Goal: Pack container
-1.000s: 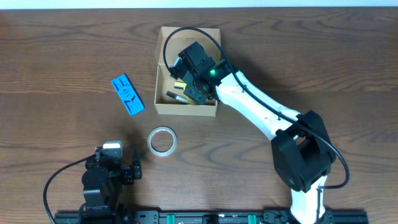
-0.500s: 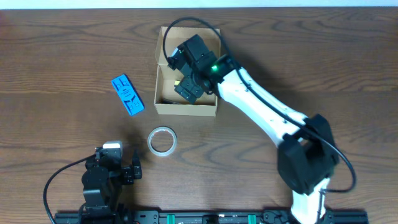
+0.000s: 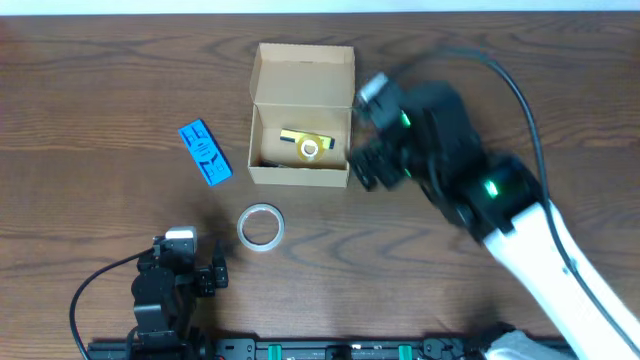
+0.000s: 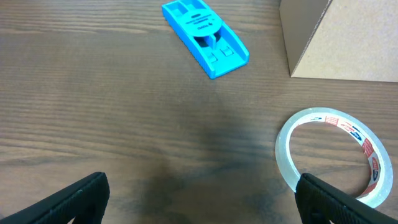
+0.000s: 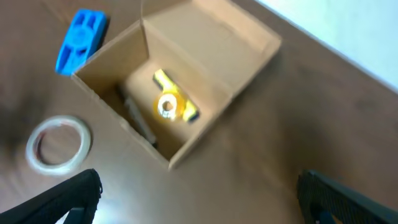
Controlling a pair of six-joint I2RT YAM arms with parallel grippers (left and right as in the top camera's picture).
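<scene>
The container [image 3: 300, 172] is a tan cardboard box with its flap lid [image 3: 305, 66] standing open at the far side. Inside lie a yellow item [image 3: 307, 144] and a dark stick-like item [image 3: 270, 158]. My right gripper [image 3: 372, 168] hangs blurred just right of the box, open and holding nothing. Its wrist view looks down on the container [image 5: 205, 50], the yellow item [image 5: 174, 106] and the open right gripper [image 5: 199, 199]. My left gripper [image 3: 212, 275] rests open near the front edge. In its own view the left gripper [image 4: 199, 205] is over bare table.
A blue plastic piece [image 3: 204, 152] lies left of the box, also visible as the blue piece [image 4: 205, 37] ahead of the left gripper. A clear tape roll [image 3: 261, 226] lies in front of the box, and that tape roll [image 4: 333, 155] is ahead of the left gripper and to its right.
My right gripper opened inside the box, left the yellow item there, then rose and pulled out to the right of the box. The left arm has not moved.
</scene>
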